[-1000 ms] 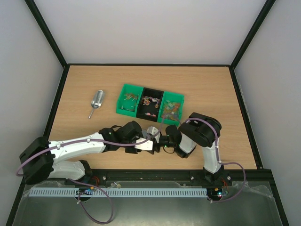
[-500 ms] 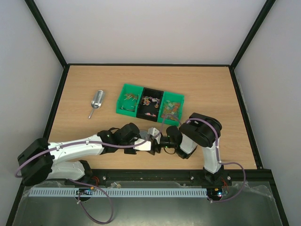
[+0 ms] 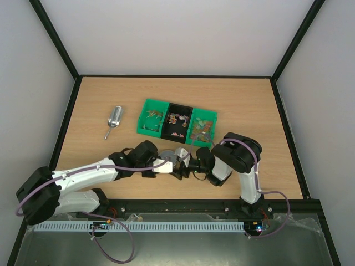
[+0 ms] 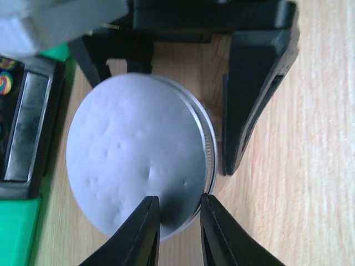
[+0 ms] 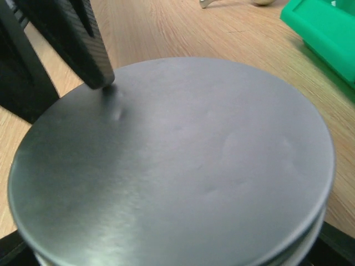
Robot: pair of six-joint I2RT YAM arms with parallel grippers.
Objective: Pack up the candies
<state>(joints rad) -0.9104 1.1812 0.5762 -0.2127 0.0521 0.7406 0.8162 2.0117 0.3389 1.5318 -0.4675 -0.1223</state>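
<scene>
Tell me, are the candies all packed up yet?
Not yet. Done: nothing I can see; the candies sit in the bins and the scoop lies on the table. In hand: the left gripper pinches the rim of the lid, while the right gripper seems to hold the jar under it. Left: probably opening it, scooping candies in and closing it.

- Scoop (image 3: pixel 113 122) lies left of the bins (image 3: pixel 142 121) on the table (image 3: pixel 244 105).
- Candies (image 3: pixel 176 118) sit in the bins.
- Lid (image 4: pixel 138 160) before the bins, between my right fingers (image 4: pixel 255 100), my left fingers (image 4: pixel 145 235) astride its rim.
</scene>
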